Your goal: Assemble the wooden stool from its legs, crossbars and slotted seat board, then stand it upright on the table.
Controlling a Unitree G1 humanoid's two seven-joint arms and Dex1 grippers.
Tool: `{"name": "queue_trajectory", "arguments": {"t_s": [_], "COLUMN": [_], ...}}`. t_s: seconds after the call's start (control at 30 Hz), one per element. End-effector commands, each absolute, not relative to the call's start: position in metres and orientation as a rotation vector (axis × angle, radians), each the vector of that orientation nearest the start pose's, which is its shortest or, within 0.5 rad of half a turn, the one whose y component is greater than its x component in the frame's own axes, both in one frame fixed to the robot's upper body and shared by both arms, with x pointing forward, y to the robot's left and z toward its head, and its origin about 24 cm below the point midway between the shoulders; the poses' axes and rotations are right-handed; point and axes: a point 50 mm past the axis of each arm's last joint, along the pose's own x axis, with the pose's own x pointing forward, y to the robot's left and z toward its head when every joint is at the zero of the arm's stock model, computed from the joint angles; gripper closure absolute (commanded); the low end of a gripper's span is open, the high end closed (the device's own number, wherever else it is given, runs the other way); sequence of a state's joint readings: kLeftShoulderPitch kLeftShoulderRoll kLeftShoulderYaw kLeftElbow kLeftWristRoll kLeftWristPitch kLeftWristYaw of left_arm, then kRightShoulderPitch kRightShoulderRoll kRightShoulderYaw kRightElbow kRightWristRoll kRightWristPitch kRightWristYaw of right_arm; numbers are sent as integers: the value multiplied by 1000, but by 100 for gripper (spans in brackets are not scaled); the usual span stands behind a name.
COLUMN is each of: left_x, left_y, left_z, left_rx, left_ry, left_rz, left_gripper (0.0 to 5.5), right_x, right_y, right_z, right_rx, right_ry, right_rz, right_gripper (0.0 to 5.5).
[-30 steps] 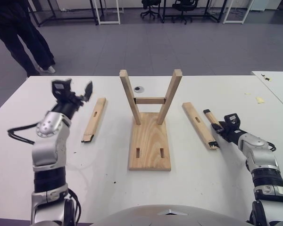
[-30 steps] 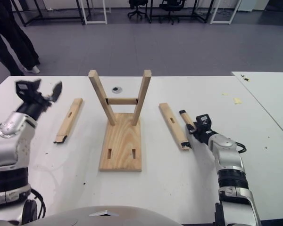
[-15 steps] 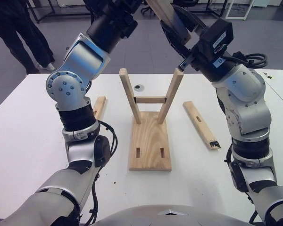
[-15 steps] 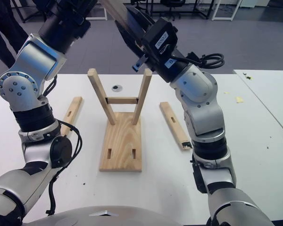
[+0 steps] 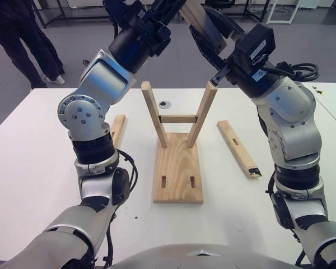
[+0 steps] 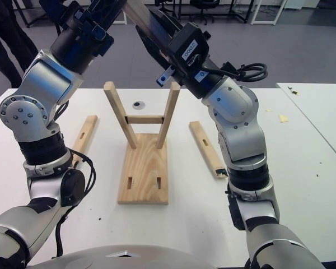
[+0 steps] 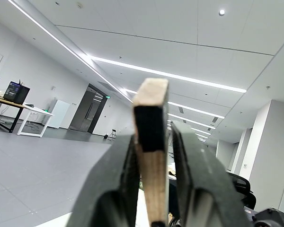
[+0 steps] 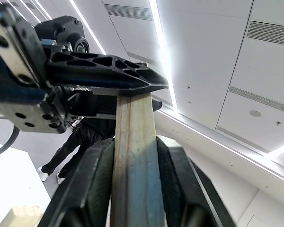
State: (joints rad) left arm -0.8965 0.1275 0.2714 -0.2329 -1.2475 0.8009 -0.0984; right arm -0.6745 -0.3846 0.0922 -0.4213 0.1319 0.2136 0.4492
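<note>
**Stick held high, stool half built**

Hard to see all of the stick [image 5: 201, 21]: cut off by the top edge in the head views. Could be a crossbar, but too little on show to tell. Held up in the air over the table [image 5: 33, 145], pinched from two sides. Gripped tight by the left gripper [image 7: 151, 135], with black fingers [image 7: 113, 189] pressed flat on pale wood with a dark end face. Clamped as well by the right gripper [image 8: 135, 142], around a smooth bar with square edges.

Down in the middle of the table: the seat board [image 5: 178, 174], lying flat. Light wood, wavy grain, two small slots near the close end. Stuck into its far end and standing up: a left leg [image 5: 154, 115] and a right leg [image 5: 201, 115], leaning apart like a V. Joined partway up by a short crossbar [image 5: 178, 119].

Flat on the table to the right of the board: a loose leg [image 5: 238, 148], with a slot in its face and a dark near tip. On the left side, another loose leg [image 5: 119, 124], mostly hidden behind the left arm.
</note>
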Motion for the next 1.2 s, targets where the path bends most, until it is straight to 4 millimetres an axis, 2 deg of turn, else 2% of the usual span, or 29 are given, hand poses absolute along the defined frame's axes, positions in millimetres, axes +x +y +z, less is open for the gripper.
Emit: {"name": "queue_trajectory", "arguments": {"t_s": [0.03, 0.13, 0.23, 0.33, 0.37, 0.43, 0.5, 0.53, 0.57, 0.63, 0.7, 0.77, 0.83, 0.97, 1.2], "left_x": [281, 281, 282, 291, 295, 297, 294, 293, 292, 293, 296, 303, 306, 307, 309], "left_y": [96, 97, 106, 148, 173, 223, 267, 281, 290, 305, 312, 313, 312, 308, 302], "left_z": [311, 309, 310, 323, 323, 314, 281, 257, 234, 180, 141, 120, 106, 87, 81], "left_rx": [-702, -680, -639, -573, -552, -513, -482, -480, -481, -480, -455, -480, -516, -539, -554], "left_ry": [-354, -358, -376, -455, -475, -485, -414, -352, -290, -164, -79, -55, -39, -12, -11], "left_rz": [-1087, -1078, -1042, -878, -776, -579, -392, -326, -279, -192, -138, -103, -82, -73, -77], "left_gripper": [499, 503, 511, 511, 511, 511, 511, 511, 511, 511, 511, 511, 511, 511, 511], "right_x": [267, 268, 269, 269, 270, 271, 273, 276, 278, 286, 289, 290, 290, 290, 293], "right_y": [-103, -104, -104, -111, -118, -138, -174, -193, -209, -236, -247, -247, -244, -242, -237], "right_z": [277, 275, 273, 269, 269, 271, 272, 267, 259, 228, 193, 166, 149, 131, 124], "right_rx": [-478, -478, -471, -485, -484, -455, -394, -360, -346, -342, -378, -378, -374, -367, -372], "right_ry": [-751, -731, -706, -674, -666, -656, -634, -603, -565, -445, -338, -268, -235, -200, -192], "right_rz": [703, 708, 717, 690, 652, 545, 363, 263, 176, 45, 7, 11, 23, 37, 62], "right_gripper": [418, 418, 356, 294, 272, 268, 268, 268, 268, 268, 268, 268, 268, 268, 268]}}
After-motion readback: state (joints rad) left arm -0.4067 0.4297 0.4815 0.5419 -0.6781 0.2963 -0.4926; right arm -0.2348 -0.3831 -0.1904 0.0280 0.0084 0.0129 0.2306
